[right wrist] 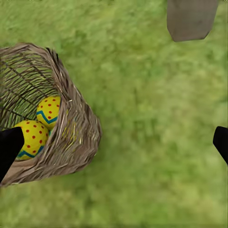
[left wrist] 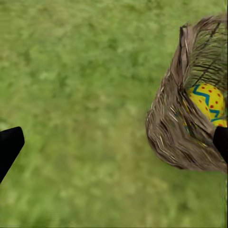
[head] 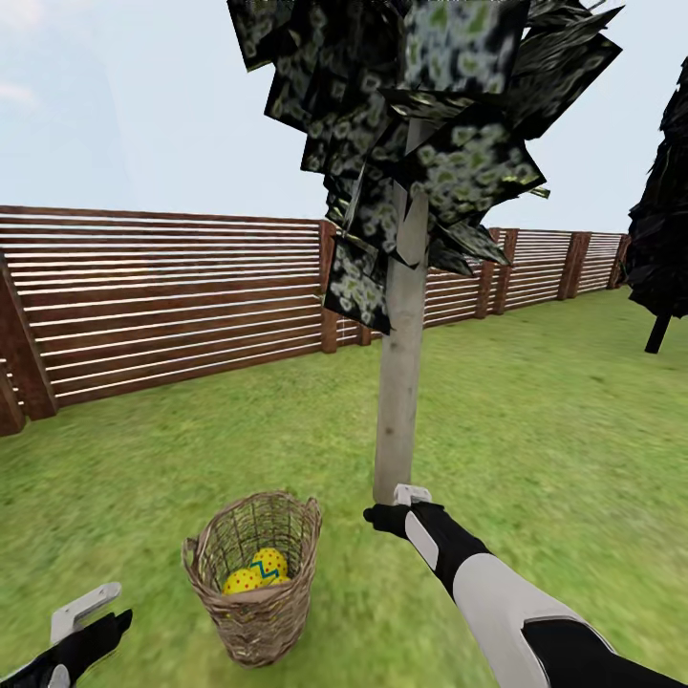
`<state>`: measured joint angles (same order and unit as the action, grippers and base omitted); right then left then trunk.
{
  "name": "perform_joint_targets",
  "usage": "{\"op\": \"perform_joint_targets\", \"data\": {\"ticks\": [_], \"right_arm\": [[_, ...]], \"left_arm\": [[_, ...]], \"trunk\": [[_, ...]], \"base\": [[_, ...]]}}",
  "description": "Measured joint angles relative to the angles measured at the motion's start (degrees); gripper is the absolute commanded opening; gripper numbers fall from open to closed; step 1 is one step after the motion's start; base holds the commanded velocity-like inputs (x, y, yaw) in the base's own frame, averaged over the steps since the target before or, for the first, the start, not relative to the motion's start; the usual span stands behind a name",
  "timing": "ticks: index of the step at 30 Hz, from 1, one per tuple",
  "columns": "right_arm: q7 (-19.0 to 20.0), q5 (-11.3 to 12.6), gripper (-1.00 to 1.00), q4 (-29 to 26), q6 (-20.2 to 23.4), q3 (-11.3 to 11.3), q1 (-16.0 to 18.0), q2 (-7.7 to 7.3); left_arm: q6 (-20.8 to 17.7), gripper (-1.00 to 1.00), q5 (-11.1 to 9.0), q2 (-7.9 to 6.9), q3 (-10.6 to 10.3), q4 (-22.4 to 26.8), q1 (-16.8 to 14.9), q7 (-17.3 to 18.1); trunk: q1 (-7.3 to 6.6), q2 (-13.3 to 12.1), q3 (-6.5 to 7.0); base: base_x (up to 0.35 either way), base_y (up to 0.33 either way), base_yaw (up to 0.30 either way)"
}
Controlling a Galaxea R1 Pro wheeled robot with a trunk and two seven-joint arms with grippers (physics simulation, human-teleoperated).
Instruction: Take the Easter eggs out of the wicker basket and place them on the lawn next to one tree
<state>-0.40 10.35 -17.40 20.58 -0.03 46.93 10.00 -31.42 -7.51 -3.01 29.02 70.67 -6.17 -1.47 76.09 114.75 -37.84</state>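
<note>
Both fingers spread wide (empty), wicker basket [head: 254, 578] between them, eggs [head: 258, 570] inside, open lawn [head: 535, 430] around.

Head view: high, facing forward and down toward tree [head: 399, 401] and fence [head: 172, 296]. Both wrist views: close, straight down onto lawn [left wrist: 85, 95]. Shared by all three: wicker basket [head: 256, 573] with eggs [right wrist: 40, 126].

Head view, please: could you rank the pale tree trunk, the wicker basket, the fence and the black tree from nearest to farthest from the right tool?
1. Pale tree trunk, directly beyond the right tool.
2. Wicker basket, toward the robot's left.
3. Fence, far behind.
4. Black tree, far right; too close to call against the fence.
</note>
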Motion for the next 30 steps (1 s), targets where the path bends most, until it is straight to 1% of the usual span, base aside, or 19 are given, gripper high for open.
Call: {"op": "perform_joint_targets", "data": {"ticks": [2,3,4,5,7,8,10,12,18,27,30], "right_arm": [[0.0,0.0,1.0,0.0,0.1,0.0,0.0,0.0],[0.0,0.0,1.0,0.0,0.2,0.1,0.0,0.0],[0.0,0.0,1.0,0.0,0.3,0.1,0.0,0.0],[0.0,0.0,1.0,0.0,0.3,0.1,0.0,0.0],[0.0,0.0,1.0,0.0,0.3,0.1,0.0,0.0],[0.0,-0.1,1.0,0.0,0.1,0.0,0.0,0.0],[0.0,-0.1,1.0,0.0,-0.1,0.1,0.0,0.0],[0.0,0.0,1.0,-0.1,-0.2,0.1,0.0,0.0],[0.1,0.0,1.0,-0.1,-0.1,0.2,0.0,0.0],[0.0,-0.1,1.0,-0.2,-0.4,0.1,0.0,0.0],[0.0,-0.1,1.0,-0.3,-0.4,0.1,0.0,0.0]], "left_arm": [[-3.1,1.0,0.2,2.14,-0.1,5.8,0.0,-0.1],[-4.0,1.0,0.3,2.61,-0.1,7.4,0.0,-0.2],[-4.9,1.0,0.3,2.97,-0.1,8.9,0.0,-0.2],[-6.8,1.0,0.4,3.44,-0.2,11.4,0.0,-0.2],[-9.1,1.0,0.4,3.78,-0.2,13.5,0.0,-0.2],[-11.4,1.0,0.4,3.99,-0.2,14.9,0.0,-0.2],[-14.2,1.0,0.5,4.15,-0.2,16.1,0.0,-0.2],[-16.2,1.0,0.5,4.06,-0.2,16.9,0.0,-0.2],[-19.0,1.0,0.4,3.85,-0.3,17.3,-0.1,-0.1],[-20.1,1.0,0.5,3.81,-0.5,17.0,-1.0,-0.3],[-20.1,1.0,0.7,3.83,-0.5,16.5,-2.1,-0.6]], "trunk": [[-0.44,-0.8,0.36],[-0.66,-1.2,0.54],[-0.88,-1.6,0.72],[-1.1,-2.0,0.9],[-1.54,-2.8,1.26],[-1.76,-3.2,1.44],[-2.2,-4.0,1.79],[-2.63,-4.8,2.15],[-3.95,-7.2,3.23],[-5.93,-10.8,4.94],[-6.59,-12.0,5.66]], "base": [[0.0,0.0,0.0],[0.0,0.0,0.0],[0.0,0.0,0.0],[0.0,0.0,0.0],[0.0,0.0,0.0],[0.0,0.0,0.0],[0.0,0.0,0.0],[0.0,0.0,0.0],[0.0,0.0,0.0],[0.0,0.0,-0.018],[0.0,0.0,-0.124]]}}
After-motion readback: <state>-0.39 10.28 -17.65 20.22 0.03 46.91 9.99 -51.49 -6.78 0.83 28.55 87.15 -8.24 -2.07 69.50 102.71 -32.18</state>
